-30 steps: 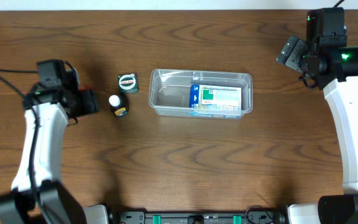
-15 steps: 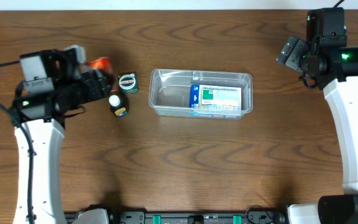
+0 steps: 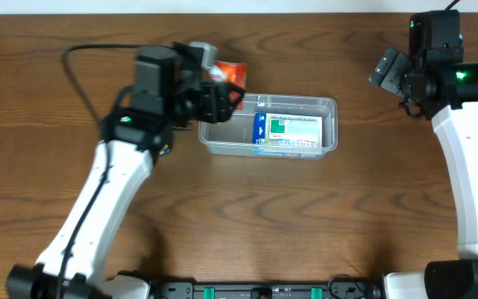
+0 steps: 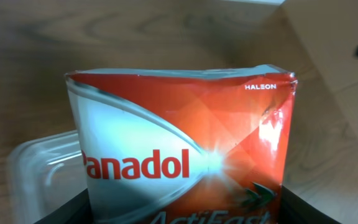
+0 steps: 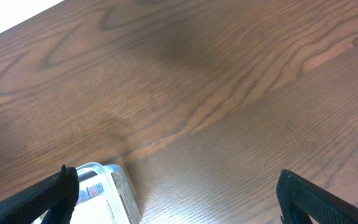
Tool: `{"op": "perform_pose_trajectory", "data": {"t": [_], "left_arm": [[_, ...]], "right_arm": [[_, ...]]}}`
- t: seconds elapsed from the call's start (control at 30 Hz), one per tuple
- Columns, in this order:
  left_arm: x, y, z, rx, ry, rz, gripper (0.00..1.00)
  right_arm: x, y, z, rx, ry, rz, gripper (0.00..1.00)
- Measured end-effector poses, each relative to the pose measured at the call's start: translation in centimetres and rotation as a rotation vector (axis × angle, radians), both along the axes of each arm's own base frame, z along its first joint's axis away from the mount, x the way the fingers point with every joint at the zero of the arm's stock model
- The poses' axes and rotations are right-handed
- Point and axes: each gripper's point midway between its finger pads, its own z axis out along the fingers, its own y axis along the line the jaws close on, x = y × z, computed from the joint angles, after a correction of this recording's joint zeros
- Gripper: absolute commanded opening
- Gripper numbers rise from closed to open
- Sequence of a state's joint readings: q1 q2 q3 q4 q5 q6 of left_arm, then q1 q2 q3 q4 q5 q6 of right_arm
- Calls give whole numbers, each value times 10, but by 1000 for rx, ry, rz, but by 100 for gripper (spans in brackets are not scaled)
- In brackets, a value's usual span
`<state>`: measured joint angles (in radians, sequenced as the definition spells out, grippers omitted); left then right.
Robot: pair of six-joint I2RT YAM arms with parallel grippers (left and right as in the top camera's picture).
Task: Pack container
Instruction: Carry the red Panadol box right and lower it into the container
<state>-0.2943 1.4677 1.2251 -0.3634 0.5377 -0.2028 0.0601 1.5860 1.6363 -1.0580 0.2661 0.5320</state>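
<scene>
The container (image 3: 329,103), a clear shallow tub, sits mid-table with a blue, green and white box (image 3: 290,133) lying in its right half. My left gripper (image 3: 225,90) hovers over the tub's left end, shut on a red and white Panadol box (image 3: 232,73). In the left wrist view the Panadol box (image 4: 179,143) fills the frame between the dark fingers (image 4: 59,213), with the container (image 4: 39,163) showing below left. My right gripper (image 3: 387,70) stays open at the far right, nothing between its fingers (image 5: 62,191); a corner of the container (image 5: 107,186) shows there.
The left arm (image 3: 114,174) stretches diagonally across the table's left side and covers the spot left of the tub. Bare wooden tabletop (image 3: 264,216) lies in front of the container and between it and the right arm.
The left arm has swung to the right with the red box in its grip, from the table's left side to above the container's left end. The right arm has not moved.
</scene>
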Motion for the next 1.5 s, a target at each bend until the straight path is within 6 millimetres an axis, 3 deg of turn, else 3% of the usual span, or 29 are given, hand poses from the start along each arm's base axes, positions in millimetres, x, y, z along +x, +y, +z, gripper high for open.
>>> {"op": "perform_pose_trajectory", "data": {"t": [0.27,0.4,1.2,1.5], "left_arm": [[7,-27,-76,182,110,48,66],[6,-32,-98,272,120,74,62],[6,-7,-171,519,222,198,62],[5,-2,-184,541,254,227,62]], "right_arm": [[0,0,0,0,0,0,99],[0,0,0,0,0,0,99],[0,0,0,0,0,0,99],[0,0,0,0,0,1,99]]}}
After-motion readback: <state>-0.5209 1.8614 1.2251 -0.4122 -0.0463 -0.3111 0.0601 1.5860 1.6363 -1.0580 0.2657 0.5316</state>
